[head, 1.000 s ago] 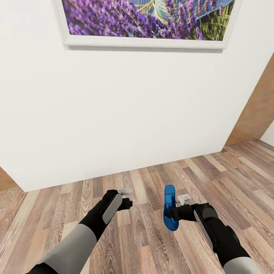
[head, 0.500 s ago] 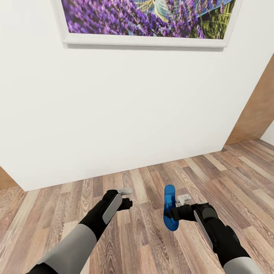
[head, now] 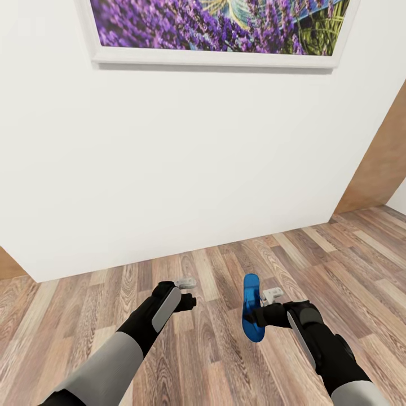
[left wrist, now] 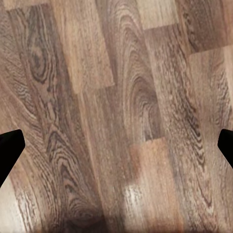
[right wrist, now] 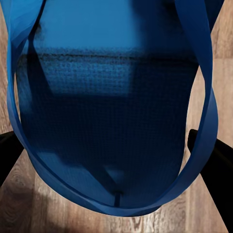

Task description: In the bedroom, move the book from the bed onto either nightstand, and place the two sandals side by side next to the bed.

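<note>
Nearest the camera in the head view, the two dark forearms reached forward over the wood-plank floor [head: 214, 349]; the left end effector [head: 190, 292] hung above bare planks at left of centre, and in the left wrist view its dark fingertips [left wrist: 10, 148] stood at the opposite edges of the frame, spread wide apart with nothing between them but floor [left wrist: 116, 116]; the right end effector [head: 258, 313] sat to the right of it, pinching one blue sandal [head: 251, 307], which was held on edge with its long axis running from near to far and its sole lifted clear of the floor; in the right wrist view the sandal [right wrist: 111, 107] hung between the dark fingers [right wrist: 213, 165], its textured blue sole facing the camera and its blue thong straps looping round both sides, with floor planks visible beyond its edges; farther off, the floor met a plain white wall [head: 186, 163] running across the scene; a brown wooden door [head: 380, 163] stood at the far right, where the floor carried on past the wall's corner; highest and farthest, the framed lavender picture [head: 220, 28] hung on the wall, its white frame cut off by the top of the view.
</note>
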`<state>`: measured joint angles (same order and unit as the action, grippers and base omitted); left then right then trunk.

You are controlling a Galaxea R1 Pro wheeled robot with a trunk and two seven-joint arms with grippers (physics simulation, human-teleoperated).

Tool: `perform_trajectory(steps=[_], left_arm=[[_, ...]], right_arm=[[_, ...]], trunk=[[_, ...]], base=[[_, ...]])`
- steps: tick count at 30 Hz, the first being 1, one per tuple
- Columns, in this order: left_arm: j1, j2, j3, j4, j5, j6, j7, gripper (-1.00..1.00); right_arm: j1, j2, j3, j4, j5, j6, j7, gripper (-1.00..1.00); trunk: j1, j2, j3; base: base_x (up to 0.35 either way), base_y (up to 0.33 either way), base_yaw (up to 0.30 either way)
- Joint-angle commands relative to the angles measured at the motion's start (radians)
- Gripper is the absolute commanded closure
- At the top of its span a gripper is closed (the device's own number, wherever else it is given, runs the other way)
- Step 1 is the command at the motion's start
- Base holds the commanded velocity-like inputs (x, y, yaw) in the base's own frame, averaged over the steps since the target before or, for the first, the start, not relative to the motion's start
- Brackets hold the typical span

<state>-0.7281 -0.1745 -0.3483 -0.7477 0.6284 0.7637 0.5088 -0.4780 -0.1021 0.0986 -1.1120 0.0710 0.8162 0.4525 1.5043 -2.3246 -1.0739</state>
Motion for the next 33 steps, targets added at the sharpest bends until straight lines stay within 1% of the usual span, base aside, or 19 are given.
perform_trajectory(steps=[1,14,33], left_arm=[[-0.001,0.0,-0.001,-0.001,0.01,0.001,0.01,-1.0],[-0.001,0.0,-0.001,-0.001,0.01,0.001,0.01,-1.0],[-0.001,0.0,-0.002,-0.001,0.01,0.001,0.01,-1.0]], right_arm=[[-0.001,-0.001,0.002,-0.001,0.007,0.003,0.006,1.0],[0.0,-0.001,0.004,-0.002,0.007,0.003,0.006,1.0],[0.0,-0.001,0.014,-0.002,0.007,0.003,0.006,1.0]], trunk=[[0.0,0.0,-0.001],[0.0,0.0,-0.006],[0.0,0.0,-0.015]], base=[[0.0,0.0,0.0],[0.0,0.0,0.033],[0.0,0.0,0.1]])
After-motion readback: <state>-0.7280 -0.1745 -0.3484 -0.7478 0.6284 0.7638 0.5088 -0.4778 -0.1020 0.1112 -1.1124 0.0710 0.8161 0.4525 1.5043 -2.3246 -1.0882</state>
